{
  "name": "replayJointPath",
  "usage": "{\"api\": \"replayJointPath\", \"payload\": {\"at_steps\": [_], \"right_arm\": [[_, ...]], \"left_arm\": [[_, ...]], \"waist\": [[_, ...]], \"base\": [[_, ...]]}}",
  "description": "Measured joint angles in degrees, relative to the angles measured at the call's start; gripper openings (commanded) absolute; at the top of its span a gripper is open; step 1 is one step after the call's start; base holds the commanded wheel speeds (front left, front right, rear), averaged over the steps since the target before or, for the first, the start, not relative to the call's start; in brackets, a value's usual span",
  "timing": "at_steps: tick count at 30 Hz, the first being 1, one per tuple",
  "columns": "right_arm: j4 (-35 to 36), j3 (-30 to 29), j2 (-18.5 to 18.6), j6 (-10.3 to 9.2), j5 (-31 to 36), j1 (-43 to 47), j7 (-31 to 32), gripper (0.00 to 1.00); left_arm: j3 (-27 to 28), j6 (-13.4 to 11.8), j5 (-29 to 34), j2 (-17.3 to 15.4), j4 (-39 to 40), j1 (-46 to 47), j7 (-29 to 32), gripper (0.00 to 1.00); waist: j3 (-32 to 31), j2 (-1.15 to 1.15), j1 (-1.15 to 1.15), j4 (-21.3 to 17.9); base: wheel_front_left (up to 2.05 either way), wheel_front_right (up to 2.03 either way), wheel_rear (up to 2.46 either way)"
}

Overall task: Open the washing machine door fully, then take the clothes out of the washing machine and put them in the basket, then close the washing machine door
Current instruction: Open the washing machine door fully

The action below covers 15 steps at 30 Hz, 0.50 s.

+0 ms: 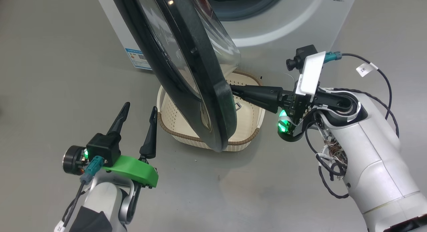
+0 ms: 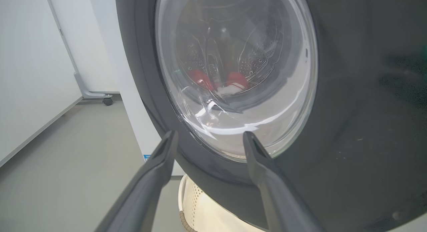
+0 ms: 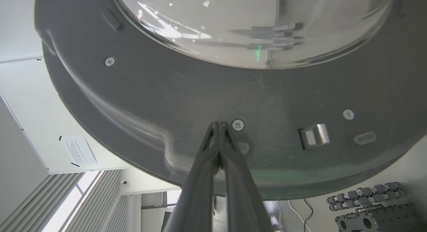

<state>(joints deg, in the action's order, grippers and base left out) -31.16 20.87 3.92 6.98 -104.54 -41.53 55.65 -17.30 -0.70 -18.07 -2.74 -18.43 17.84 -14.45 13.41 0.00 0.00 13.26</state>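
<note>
The washing machine door (image 1: 186,68) stands partly open, edge-on in the head view, swung out over the basket (image 1: 248,125). My right gripper (image 1: 233,89) is shut, its tips pressed against the door's inner face (image 3: 186,101) near a screw, holding nothing. My left gripper (image 1: 140,112) is open, low left of the door, facing its outer side (image 2: 350,125). Through the glass bowl (image 2: 233,75) I see the red and white clothes (image 2: 230,83) inside the drum. The washing machine (image 1: 283,25) stands behind the door.
The basket (image 2: 200,208) sits on the grey floor directly under the door's lower edge. A blue label (image 1: 138,60) marks the machine's lower left corner. A wheeled stand leg (image 2: 96,93) rests by the white wall to the left.
</note>
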Motion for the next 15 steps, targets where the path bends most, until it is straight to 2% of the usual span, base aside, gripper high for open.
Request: {"api": "replayJointPath", "payload": {"at_steps": [15], "right_arm": [[4.00, 7.46, 0.14, -0.01, -4.99, 3.77, -4.76, 0.00]], "left_arm": [[-0.75, 0.02, -0.33, 0.08, -0.19, -0.58, 0.00, 1.00]], "waist": [[-1.24, 0.00, 0.00, 5.13]], "base": [[0.00, 0.00, 0.00]]}}
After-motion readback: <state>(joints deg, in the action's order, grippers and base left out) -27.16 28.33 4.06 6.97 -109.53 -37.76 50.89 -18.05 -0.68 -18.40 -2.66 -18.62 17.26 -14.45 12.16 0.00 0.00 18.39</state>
